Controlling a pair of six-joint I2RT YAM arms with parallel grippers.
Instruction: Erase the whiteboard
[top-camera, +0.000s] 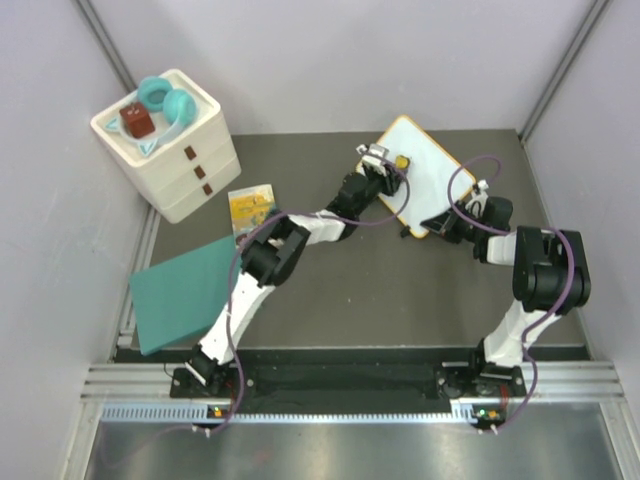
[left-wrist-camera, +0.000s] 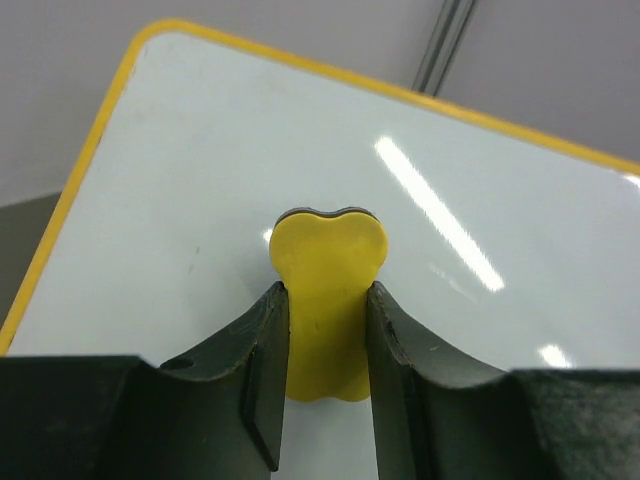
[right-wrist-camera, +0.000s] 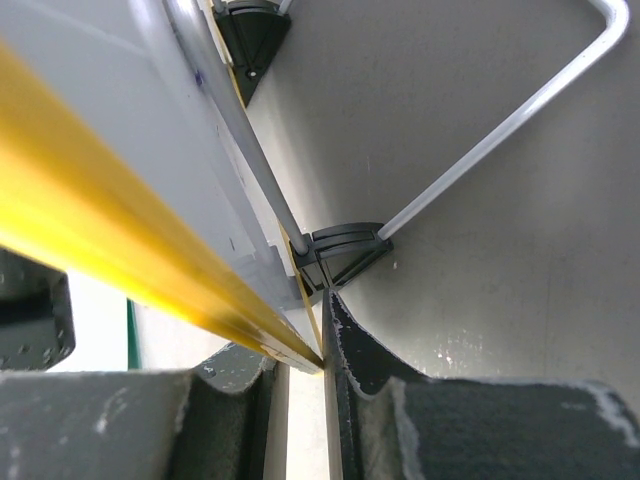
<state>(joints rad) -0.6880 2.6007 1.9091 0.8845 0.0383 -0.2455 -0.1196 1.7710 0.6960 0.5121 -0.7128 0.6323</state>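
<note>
The left gripper (left-wrist-camera: 327, 295) pinches a yellow eraser (left-wrist-camera: 328, 255) flat against the whiteboard (left-wrist-camera: 200, 170) face. The right gripper (right-wrist-camera: 303, 350) clamps narrowly on the board's yellow edge

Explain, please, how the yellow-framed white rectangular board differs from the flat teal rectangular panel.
The whiteboard is white with a yellow frame; the teal panel is plain, frameless. The whiteboard stands propped up; the teal panel lies flat. The right gripper clamps the whiteboard's edge and the left gripper holds a yellow eraser at its face; nothing touches the teal panel. Both are flat rectangles.
</note>
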